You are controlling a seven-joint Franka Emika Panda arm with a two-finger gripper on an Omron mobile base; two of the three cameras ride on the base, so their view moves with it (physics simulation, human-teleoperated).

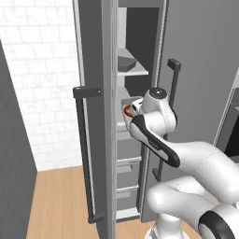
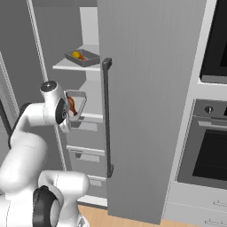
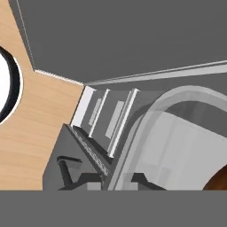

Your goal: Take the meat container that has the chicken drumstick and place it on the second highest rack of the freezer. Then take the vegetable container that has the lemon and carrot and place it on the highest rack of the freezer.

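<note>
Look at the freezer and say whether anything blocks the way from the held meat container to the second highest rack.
Nothing visible blocks it. The pincer holds the meat container with the chicken drumstick at the open freezer, right at the second highest rack. The vegetable container sits above, on the highest rack.

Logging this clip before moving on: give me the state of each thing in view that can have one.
freezer door: swung open
meat container: held up at the freezer shelves, open side up, drumstick inside
tool: shut on the meat container's rim
vegetable container: resting flat on an upper rack, contents inside
oven: door closed
</note>
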